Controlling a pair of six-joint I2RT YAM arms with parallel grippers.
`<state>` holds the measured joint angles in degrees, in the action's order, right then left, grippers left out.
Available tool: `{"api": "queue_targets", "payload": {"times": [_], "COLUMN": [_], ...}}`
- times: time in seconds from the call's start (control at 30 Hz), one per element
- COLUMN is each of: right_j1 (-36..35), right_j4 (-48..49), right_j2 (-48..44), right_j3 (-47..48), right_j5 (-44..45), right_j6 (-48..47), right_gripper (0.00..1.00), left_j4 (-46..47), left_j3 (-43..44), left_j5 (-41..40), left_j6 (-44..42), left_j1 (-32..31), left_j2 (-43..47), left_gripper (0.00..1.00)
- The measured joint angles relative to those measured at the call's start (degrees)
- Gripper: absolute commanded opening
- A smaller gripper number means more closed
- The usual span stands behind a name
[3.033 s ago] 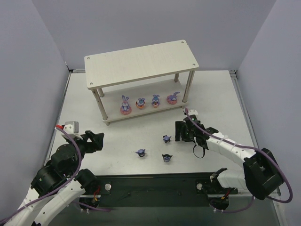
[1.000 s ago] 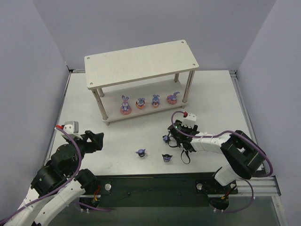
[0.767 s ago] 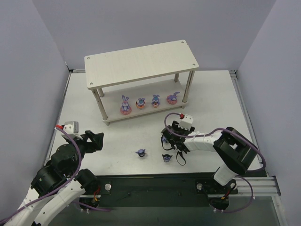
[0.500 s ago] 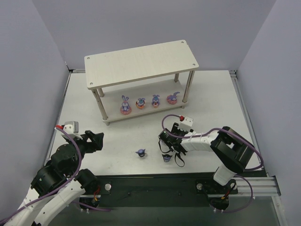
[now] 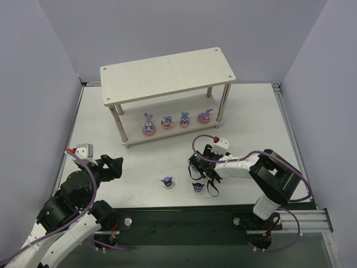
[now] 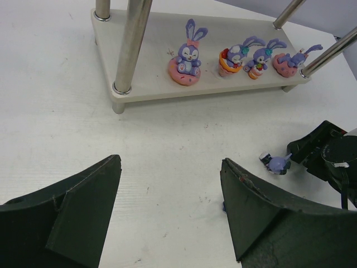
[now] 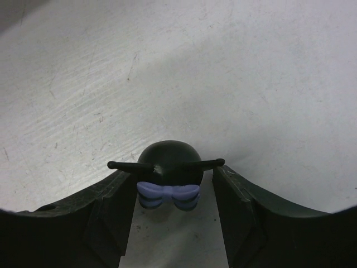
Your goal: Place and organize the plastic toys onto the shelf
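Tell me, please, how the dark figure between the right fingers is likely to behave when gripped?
The dark figure looks like rigid moulded plastic, so it should keep its shape. Its domed head is smooth and round, so it may slip or twist between the fingers. Tiny beside them, it is probably light and easily tipped.

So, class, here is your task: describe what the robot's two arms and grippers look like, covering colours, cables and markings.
Both arms have white links and black joints: left arm, right arm. A purple cable loops along each. Each wrist carries a small white box with a red mark. The fingers are matte black and wedge-shaped.
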<state>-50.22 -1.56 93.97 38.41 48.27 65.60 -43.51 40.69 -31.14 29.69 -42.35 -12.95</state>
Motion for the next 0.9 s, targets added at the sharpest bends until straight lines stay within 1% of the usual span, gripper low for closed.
{"api": "queue_targets", "payload": {"times": [0.13,0.33,0.37,0.43,0.47,0.57,0.7,0.83,0.9], "right_j1": [0.68,1.07,1.07,1.07,1.07,1.20,2.67,5.53,7.08], "right_j4": [2.32,5.14,5.44,5.92,6.10,6.47,4.63,1.07,-1.68], "right_j2": [0.28,0.66,0.68,0.68,0.66,-0.13,-3.91,-12.04,-15.69], "right_j3": [-0.04,-0.28,-0.35,-0.48,-0.50,-0.83,-1.42,-0.72,1.84], "right_j5": [-0.39,-0.55,-0.52,-0.52,-0.52,-1.33,-6.10,-12.17,-15.30], "right_j6": [-2.25,-4.79,-5.11,-5.70,-5.97,-7.58,-11.80,-18.56,-22.36], "right_gripper": [0.47,0.27,0.18,0.09,0.01,0.00,0.00,0.00,0.00], "left_j4": [0.00,0.00,0.00,0.00,0.00,0.00,0.02,0.00,0.02], "left_j3": [0.00,0.00,0.00,0.00,0.00,0.00,0.00,-0.02,-0.02], "left_j5": [0.00,-0.02,-0.02,-0.04,-0.04,-0.04,-0.02,0.00,0.02], "left_j6": [0.00,0.00,0.00,0.00,0.00,0.00,0.00,0.00,0.00], "left_j1": [0.00,0.00,0.00,0.00,0.00,0.00,0.00,0.00,0.00], "left_j2": [0.00,0.00,0.00,0.00,0.00,0.00,0.00,0.00,0.00], "left_gripper": [0.82,0.82,0.82,0.82,0.82,0.82,0.82,0.82,0.82]}}
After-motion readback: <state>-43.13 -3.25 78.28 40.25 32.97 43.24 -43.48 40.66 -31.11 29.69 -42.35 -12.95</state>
